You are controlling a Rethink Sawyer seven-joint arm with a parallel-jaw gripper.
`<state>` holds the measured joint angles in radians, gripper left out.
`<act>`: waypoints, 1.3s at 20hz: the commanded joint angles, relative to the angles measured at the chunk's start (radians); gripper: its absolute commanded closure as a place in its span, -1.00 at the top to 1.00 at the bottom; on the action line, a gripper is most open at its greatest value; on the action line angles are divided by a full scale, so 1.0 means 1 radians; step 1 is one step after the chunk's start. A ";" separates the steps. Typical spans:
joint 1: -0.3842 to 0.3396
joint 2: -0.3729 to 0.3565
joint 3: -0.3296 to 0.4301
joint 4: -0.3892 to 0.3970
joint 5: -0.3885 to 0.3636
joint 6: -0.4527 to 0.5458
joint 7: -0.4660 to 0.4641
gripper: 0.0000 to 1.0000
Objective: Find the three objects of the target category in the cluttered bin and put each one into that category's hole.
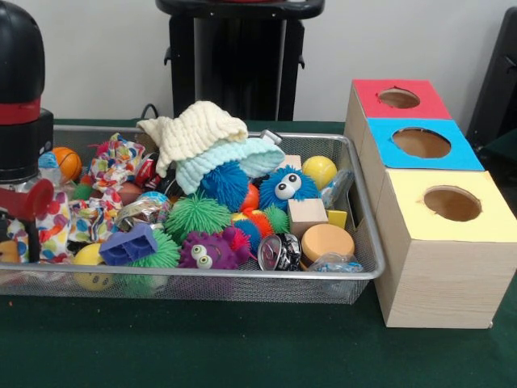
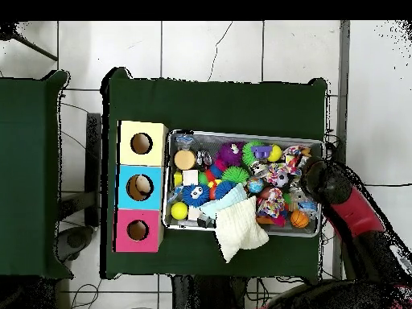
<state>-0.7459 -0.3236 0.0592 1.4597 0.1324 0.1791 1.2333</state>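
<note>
A: What do we have in front of us?

B: A wire mesh bin on a green table, heaped with toys. To its right stands a wooden sorting box with three round holes — the red-topped hole farthest from us, the blue-topped hole in the middle, the yellow-topped hole nearest.

A: And the arm?

B: The robot arm comes down at the bin's left end. Its lower part sits among the clutter there, so we cannot tell whether the gripper is spread or closed, or whether it holds anything.

A: Which step are we in?

B: We judge it to be the search. A cream knitted cloth drapes over the far middle of the heap; blue, purple and green spiky balls lie beneath and in front of it, with a wooden block and a round tan sponge toward the right end.

A: What does the next move call for?

B: Picking one object of the target category out of the pile and carrying it across the whole bin to its hole — which category that is, we cannot tell from here.
</note>
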 commanded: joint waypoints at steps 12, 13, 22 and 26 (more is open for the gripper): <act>-0.041 0.125 0.021 0.043 -0.054 -0.043 0.153 1.00; -0.041 0.127 0.021 0.040 -0.054 -0.042 0.152 1.00; -0.017 0.130 -0.008 0.023 -0.037 0.003 0.155 -1.00; -0.008 0.131 -0.018 0.018 -0.033 0.009 0.160 -1.00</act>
<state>-0.7503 -0.3149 0.0511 1.4461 0.1326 0.1686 1.2333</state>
